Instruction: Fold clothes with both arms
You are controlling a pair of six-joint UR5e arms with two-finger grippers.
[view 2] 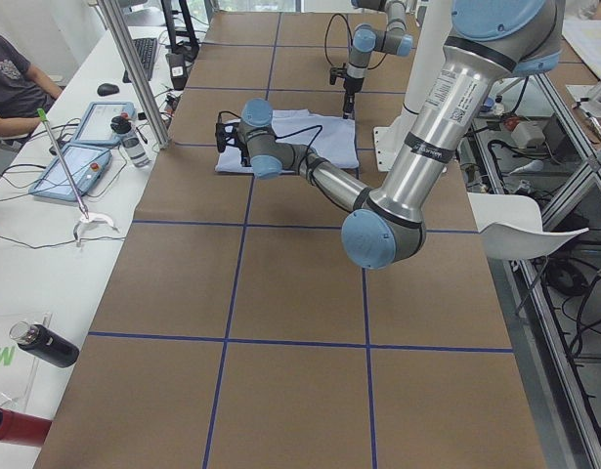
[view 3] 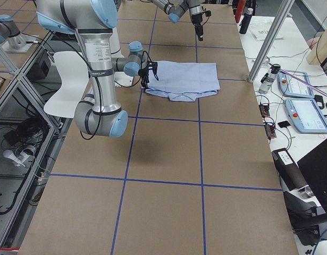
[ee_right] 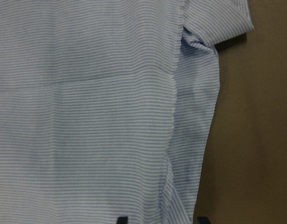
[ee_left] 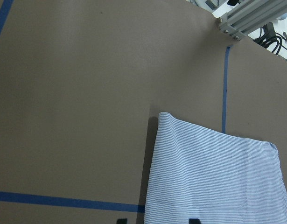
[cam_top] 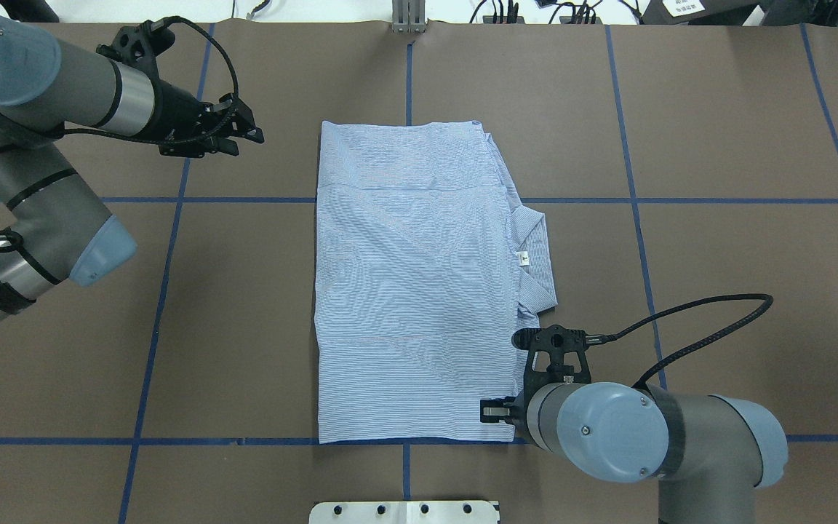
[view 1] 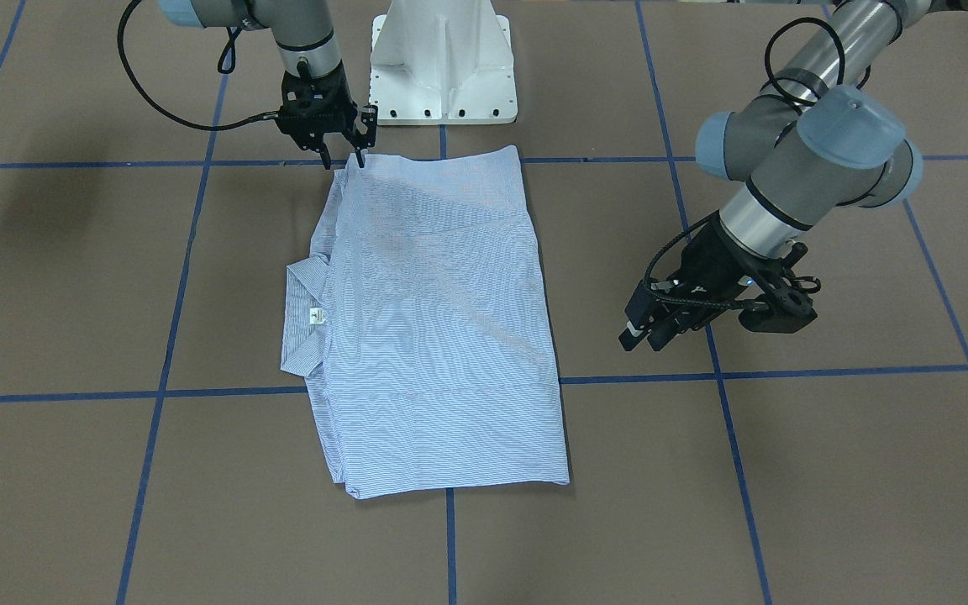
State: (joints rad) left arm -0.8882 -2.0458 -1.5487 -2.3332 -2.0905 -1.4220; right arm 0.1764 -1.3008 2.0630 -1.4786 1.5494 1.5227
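striped cloth of the shirt (ee_right: pixel 87 116) fills the right wrist camera, close under the lens, one layered edge running down the frame beside bare brown desk (cam_top: pixel 717 218). the shirt lies flat on the desk just in front of the white pedestal base (view 1: pixel 442 67), folded into a long rectangle that runs away from the base. its collar (cam_top: pixel 535 244) and small white label (cam_top: pixel 524 257) poke out of the long side on the robot's right. the right claw (view 1: pixel 343 160) stands at the shirt corner closest to the base, on that collar side. it is spread, with one tip over cloth and the other over desk, and it pinches nothing. the left claw (cam_top: pixel 248 140) hangs spread and empty off the corner farthest from the base, on the opposite long side, clear of the cloth. the sides look already tucked in, so i judge a further fold across the rectangle is in hand. the next move calls for the right claw to close on its corner through every layer. the left would need a matching corner, so both lift evenly and the stack does not skew. sleeves, buttons and pocket are folded out of sight. from overhead the right wrist covers its own tips, and i cannot tell whether they touch the cloth. both side views show the shirt too small to help.
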